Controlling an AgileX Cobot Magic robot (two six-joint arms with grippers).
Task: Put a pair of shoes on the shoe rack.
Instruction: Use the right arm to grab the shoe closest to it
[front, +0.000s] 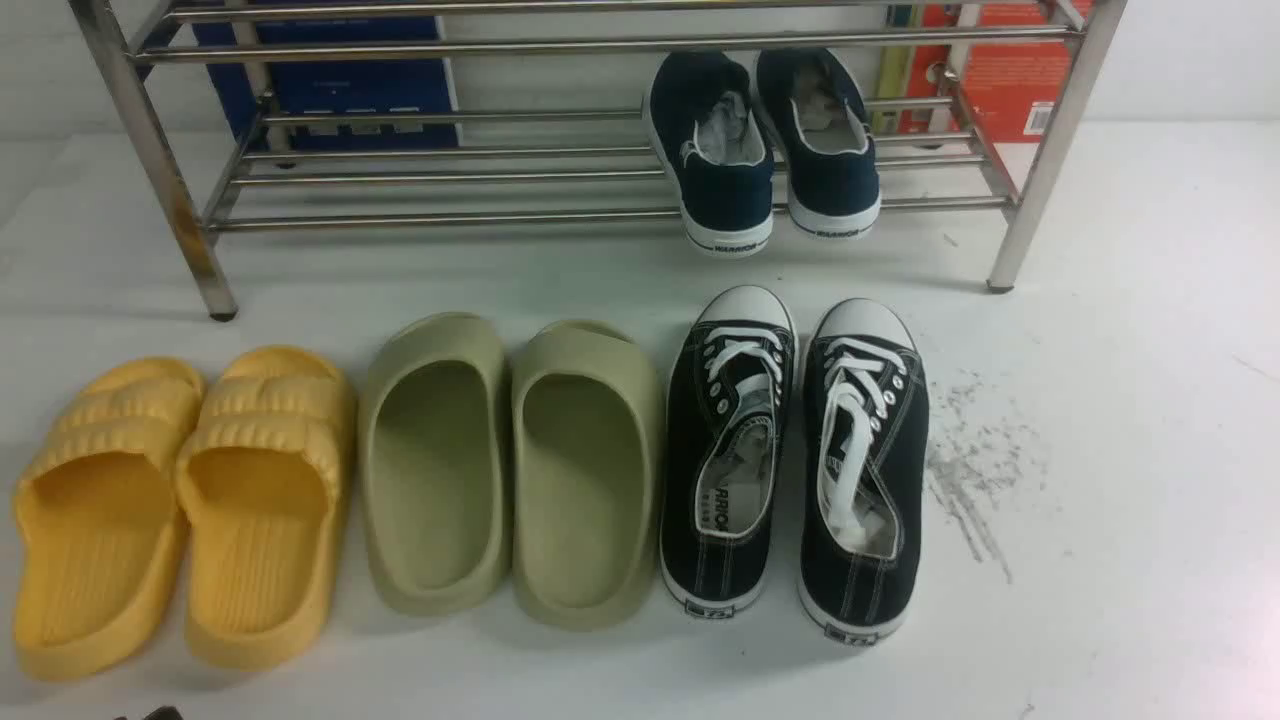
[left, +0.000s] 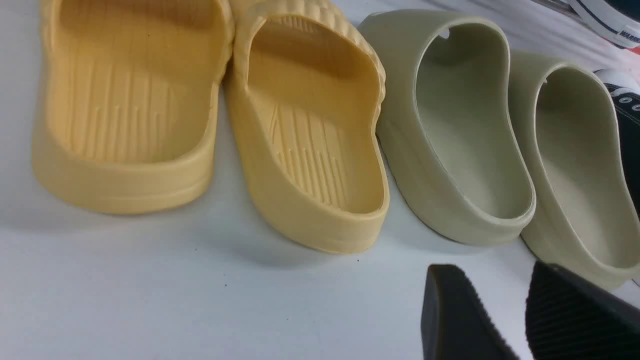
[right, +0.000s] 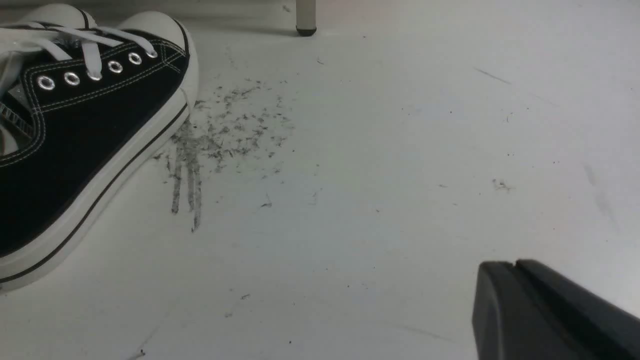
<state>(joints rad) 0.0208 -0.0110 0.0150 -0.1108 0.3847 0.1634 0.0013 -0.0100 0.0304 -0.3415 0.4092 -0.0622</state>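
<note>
Far left on the white tabletop (front: 1150, 420) lie two yellow foam slides with ribbed straps and grooved footbeds (front: 180, 500). Next come two smooth, rounded olive foam slides (front: 510, 470), close side by side. Right of those stands the pair of black canvas low-top sneakers (front: 790, 460) (white laces, rubber toe caps, white stitching). Their toes point toward the shiny steel tube shoe rack (front: 450, 214), but they sit on the tabletop in front of it. Grey scuff marks (front: 975, 470) streak the surface just beside the right sneaker.

A navy laceless slip-on pair (front: 765, 150) rests on the rack's lower rods, heels overhanging. A blue box (front: 340, 90) and a red box (front: 1000, 70) are partly hidden behind the rods, and the rack's top is cut off.

The dark, ridged left gripper (left: 495, 272) has its jaws apart near the olive slides. The right gripper (right: 515, 265) has its jaws pressed together, holding nothing.
</note>
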